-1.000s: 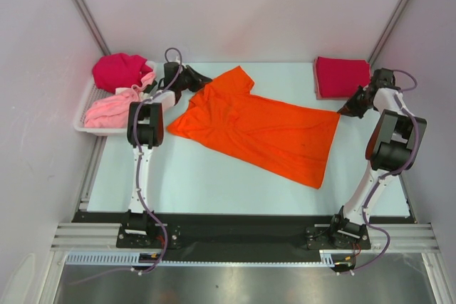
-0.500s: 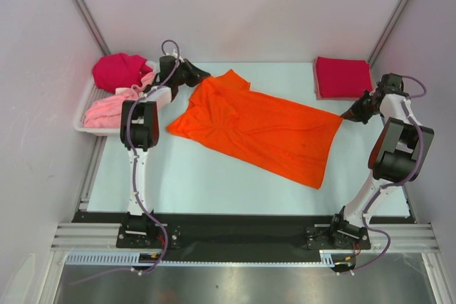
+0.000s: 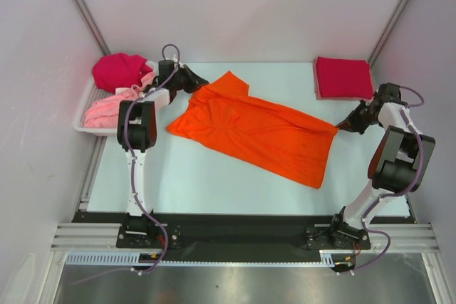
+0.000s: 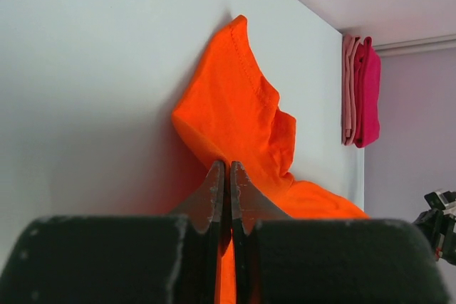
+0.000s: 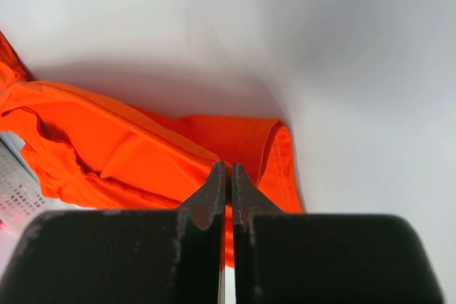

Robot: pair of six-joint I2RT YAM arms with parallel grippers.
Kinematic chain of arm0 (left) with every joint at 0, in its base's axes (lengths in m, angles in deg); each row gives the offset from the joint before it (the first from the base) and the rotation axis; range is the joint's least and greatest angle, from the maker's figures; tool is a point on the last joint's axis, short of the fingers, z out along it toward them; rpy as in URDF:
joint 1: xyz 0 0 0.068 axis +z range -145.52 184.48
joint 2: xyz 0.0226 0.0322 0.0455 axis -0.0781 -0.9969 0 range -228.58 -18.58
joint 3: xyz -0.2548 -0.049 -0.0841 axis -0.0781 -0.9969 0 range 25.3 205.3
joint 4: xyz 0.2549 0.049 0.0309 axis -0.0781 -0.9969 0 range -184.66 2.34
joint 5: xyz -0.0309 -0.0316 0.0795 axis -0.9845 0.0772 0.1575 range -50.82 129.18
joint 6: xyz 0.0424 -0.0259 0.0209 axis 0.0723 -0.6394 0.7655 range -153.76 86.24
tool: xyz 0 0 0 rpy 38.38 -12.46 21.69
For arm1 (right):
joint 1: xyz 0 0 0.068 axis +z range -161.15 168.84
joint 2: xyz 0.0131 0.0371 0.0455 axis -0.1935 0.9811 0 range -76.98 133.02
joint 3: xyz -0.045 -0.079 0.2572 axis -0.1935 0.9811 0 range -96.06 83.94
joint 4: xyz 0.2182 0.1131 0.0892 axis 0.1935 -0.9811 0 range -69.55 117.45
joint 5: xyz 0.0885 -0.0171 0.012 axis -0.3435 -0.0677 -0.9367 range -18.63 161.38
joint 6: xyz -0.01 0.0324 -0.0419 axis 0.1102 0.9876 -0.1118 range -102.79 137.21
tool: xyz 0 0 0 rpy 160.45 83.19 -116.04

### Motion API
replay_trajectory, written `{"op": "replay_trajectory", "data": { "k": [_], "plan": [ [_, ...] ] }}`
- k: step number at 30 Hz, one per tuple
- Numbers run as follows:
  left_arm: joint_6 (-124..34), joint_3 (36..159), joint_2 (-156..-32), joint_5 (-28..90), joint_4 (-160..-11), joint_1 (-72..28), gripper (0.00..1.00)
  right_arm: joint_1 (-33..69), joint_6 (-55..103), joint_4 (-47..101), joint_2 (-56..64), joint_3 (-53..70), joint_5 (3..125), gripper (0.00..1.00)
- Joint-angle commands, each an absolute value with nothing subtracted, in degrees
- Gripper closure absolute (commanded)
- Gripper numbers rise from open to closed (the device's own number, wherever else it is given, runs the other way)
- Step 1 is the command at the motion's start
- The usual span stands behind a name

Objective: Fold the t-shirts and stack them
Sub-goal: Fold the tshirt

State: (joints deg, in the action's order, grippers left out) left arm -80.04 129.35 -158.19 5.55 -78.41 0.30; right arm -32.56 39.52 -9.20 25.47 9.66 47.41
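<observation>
One pale table carries everything, with my two arms bolted at its near edge. Across its middle lies the orange t-shirt, the biggest piece of cloth here, spread mostly flat and running slantwise from the far left towards the right side. A sleeve points to the far edge, and shallow creases run through the chest.

At the table's left edge stands the white tray. A magenta t-shirt is bunched in a mound at its far end, and a pale pink t-shirt lies crumpled in its near end, touching the magenta one. In the far right corner a crimson t-shirt rests folded into a neat rectangle, well apart from the orange one; my left wrist view shows a paler pink layer along its side.

My left gripper sits low at the orange shirt's far left shoulder, just beside the tray. Its wrist camera shows the fingers pressed together with orange cloth pinched between them. My right gripper is at the shirt's right-hand corner, near the folded crimson one but not touching it. Its fingers are likewise clamped tight on a fold of the orange hem, the cloth lifted slightly into the pinch.
</observation>
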Motion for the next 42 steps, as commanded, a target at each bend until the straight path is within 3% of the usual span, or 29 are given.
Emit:
{"op": "replay_trajectory", "data": {
  "k": [1,33,36,42],
  "plan": [
    [-77.62,128.05,-152.62,4.82,-77.73,1.23,1.00,-32.86,39.97,-9.99,20.84,11.86,45.89,1.00],
    [-74.72,115.92,-145.67,6.31,-78.52,3.60,0.99,-34.09,39.71,-11.67,19.52,22.23,48.35,1.00],
    [-73.66,116.88,-145.76,6.66,-80.62,3.60,0.97,-34.09,40.15,-12.45,19.87,22.50,49.57,0.94],
    [-72.78,117.94,-146.20,6.75,-82.65,4.22,0.95,-34.09,39.63,-14.48,23.29,22.33,52.04,0.93]
  ]
}}
